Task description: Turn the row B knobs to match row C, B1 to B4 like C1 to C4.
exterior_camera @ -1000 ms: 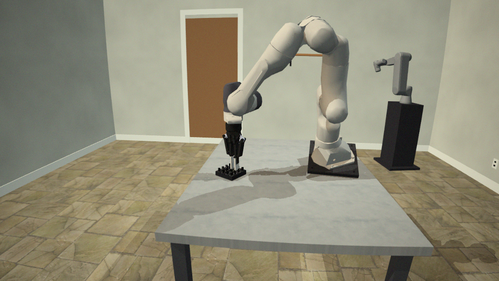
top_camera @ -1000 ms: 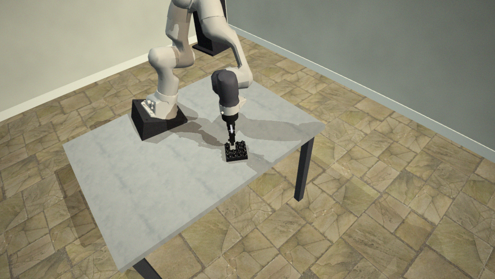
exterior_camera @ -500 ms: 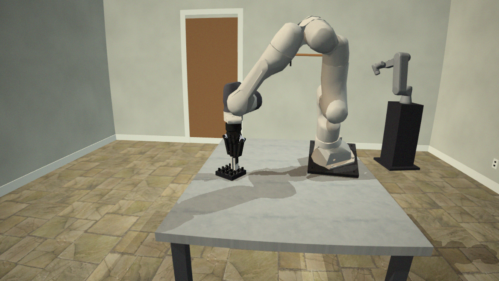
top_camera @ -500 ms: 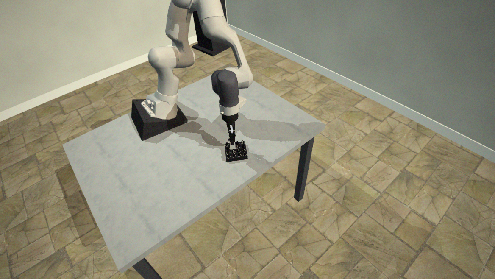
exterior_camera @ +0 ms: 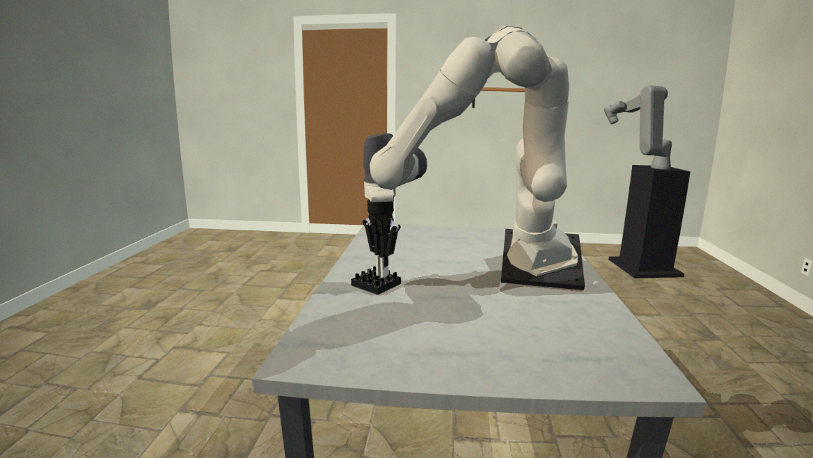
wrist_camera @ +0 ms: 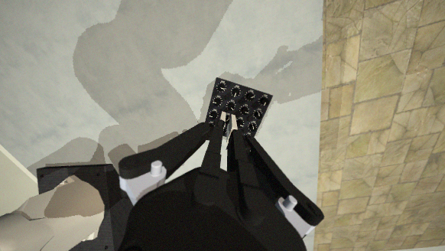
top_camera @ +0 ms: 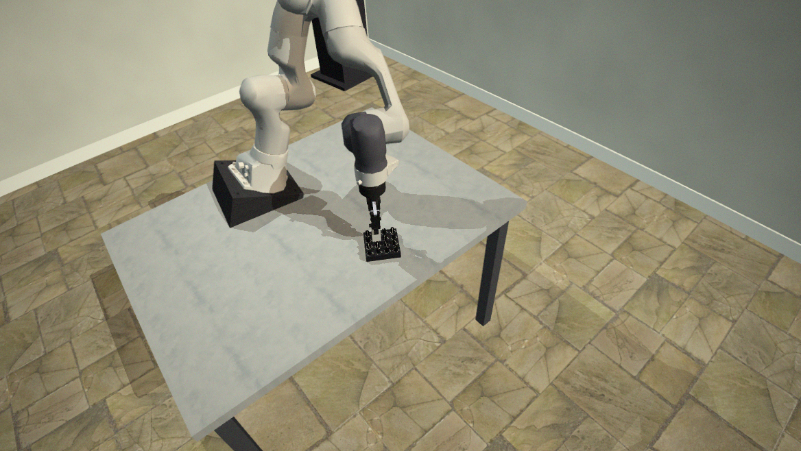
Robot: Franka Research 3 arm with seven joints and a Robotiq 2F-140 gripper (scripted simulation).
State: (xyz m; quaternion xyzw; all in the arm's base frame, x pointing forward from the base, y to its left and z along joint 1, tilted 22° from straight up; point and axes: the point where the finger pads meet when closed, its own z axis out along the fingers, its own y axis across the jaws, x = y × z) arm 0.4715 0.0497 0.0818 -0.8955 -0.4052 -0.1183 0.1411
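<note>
The black knob box [top_camera: 383, 258] [exterior_camera: 377, 289] [wrist_camera: 269, 98] stands on the table, with four rows of four black knobs with white lines. My gripper [top_camera: 376, 234] [exterior_camera: 383, 273] [wrist_camera: 226, 119] points down over it. Its pale fingertips are close together on both sides of one knob, and the gripper looks shut on it. By its place, second from the left and in the third row down in the wrist view, this looks like B3. The fingers hide much of it and part of the row nearest the palm. The printed names are too small to read.
The grey table [top_camera: 235, 313] [exterior_camera: 483, 364] bears the arm's black base [top_camera: 230, 201] [exterior_camera: 543, 275] [wrist_camera: 111, 206]. The knob box is near one long table edge. Neighbouring knobs stand close around the fingertips. A second, grey arm [exterior_camera: 652, 119] stands on a black pedestal beyond the table.
</note>
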